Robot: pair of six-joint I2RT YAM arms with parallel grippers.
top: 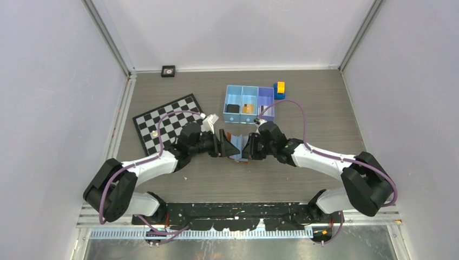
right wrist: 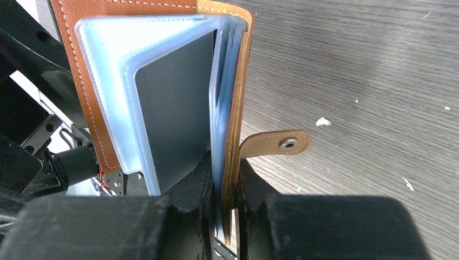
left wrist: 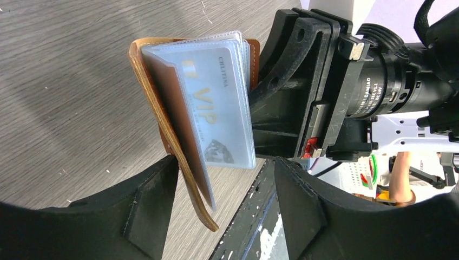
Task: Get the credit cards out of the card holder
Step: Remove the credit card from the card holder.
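The brown card holder (top: 236, 146) hangs open above the table between my two grippers. My right gripper (right wrist: 230, 208) is shut on one brown cover (right wrist: 238, 81) together with the edges of some clear sleeves. A dark grey credit card (right wrist: 173, 108) sits in a fanned-out sleeve, and the snap strap (right wrist: 276, 143) sticks out to the right. My left gripper (left wrist: 224, 211) is open. The other brown cover (left wrist: 168, 108) reaches down between its fingers, close to the left finger (left wrist: 146, 211). A pale credit card marked VIP (left wrist: 219, 103) rests in a sleeve just above the jaws.
A blue three-compartment tray (top: 249, 100) with small items stands behind the arms, a yellow-and-blue block (top: 280, 89) at its right end. A checkerboard (top: 168, 122) lies at the left. A small black square (top: 168, 71) sits by the back wall.
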